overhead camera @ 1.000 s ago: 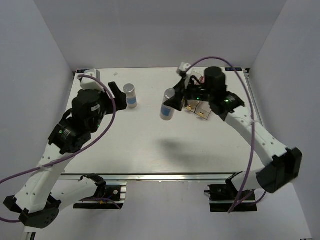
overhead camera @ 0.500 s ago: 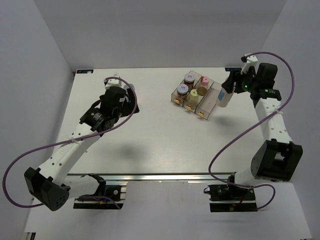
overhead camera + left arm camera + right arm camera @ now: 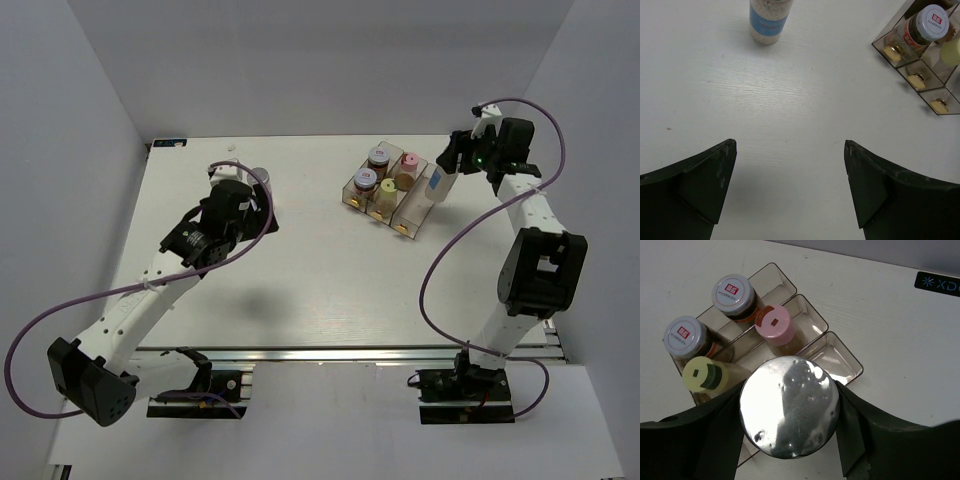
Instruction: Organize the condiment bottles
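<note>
Hanging the silver-lidded bottle (image 3: 789, 412) above the tray's (image 3: 856, 365) empty third slot now, shifted inward from just beside it half a second back. Clamping it in the right gripper (image 3: 790, 440). Leaves lowering and releasing, probably. Then fetching the other silver-lidded bottle (image 3: 769, 17), standing on the table (image 3: 800, 100) ahead of the left gripper (image 3: 789, 145), spread wide, empty.

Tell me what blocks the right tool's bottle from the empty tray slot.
Nothing visible. The bottle in the right tool hangs over the empty slot of the tray; the pink bottle and yellow bottle stand in the next slot.
</note>
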Robot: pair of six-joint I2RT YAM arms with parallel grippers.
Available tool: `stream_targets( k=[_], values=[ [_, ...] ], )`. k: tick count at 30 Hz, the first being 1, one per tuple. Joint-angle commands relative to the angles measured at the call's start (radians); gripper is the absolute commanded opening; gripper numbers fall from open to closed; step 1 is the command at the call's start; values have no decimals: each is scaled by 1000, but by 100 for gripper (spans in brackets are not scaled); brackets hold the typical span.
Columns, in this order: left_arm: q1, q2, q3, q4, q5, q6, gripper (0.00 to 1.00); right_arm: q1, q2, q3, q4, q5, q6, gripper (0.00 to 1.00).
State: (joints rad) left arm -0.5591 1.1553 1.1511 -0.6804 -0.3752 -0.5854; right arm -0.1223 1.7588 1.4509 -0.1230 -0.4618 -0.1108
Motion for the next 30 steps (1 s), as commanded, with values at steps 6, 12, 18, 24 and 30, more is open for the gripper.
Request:
stream_targets(
  k=[6,12,18,24,30],
  values=[
    [2,-35,-24,-13,15,-19,98,1,99,157,175,31,56,0],
    [2,-22,-21,-25,12,-16,98,1,151,170,200,43,26,0],
    [2,1,5,-48,7,-8,98,3,192,184,241,37,48,0],
    [1,23,7,-54,-10,-5,98,9,218,189,238,48,8,0],
    [2,84,28,-42,-42,22,98,16,220,141,241,22,-49,37]
  ],
)
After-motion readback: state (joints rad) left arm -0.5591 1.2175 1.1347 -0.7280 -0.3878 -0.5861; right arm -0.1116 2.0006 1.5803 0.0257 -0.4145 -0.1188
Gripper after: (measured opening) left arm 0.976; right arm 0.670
